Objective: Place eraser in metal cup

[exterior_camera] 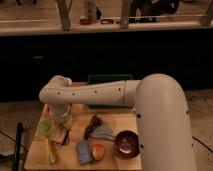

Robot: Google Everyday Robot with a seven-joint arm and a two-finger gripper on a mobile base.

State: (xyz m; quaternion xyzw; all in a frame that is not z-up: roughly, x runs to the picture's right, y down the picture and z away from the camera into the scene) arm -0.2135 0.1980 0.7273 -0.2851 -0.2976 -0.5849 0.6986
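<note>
My gripper [60, 126] hangs from the white arm over the left part of the wooden table [75, 162]. Right under it sits a small grey thing with a dark part [63, 136], which looks like a flat block and is partly hidden by the gripper. A dark-brownish oblong piece [92, 125], likely a bunch of grapes, lies on the table to the gripper's right, apart from it. I cannot tell whether the gripper holds anything.
A pale green cup [45, 129] stands left of the gripper, with a yellowish object [51, 151] in front of it. A blue-grey pad [83, 151], a small orange piece [98, 151] and a dark round bowl [126, 144] lie near the front. A green tray [107, 78] stands behind.
</note>
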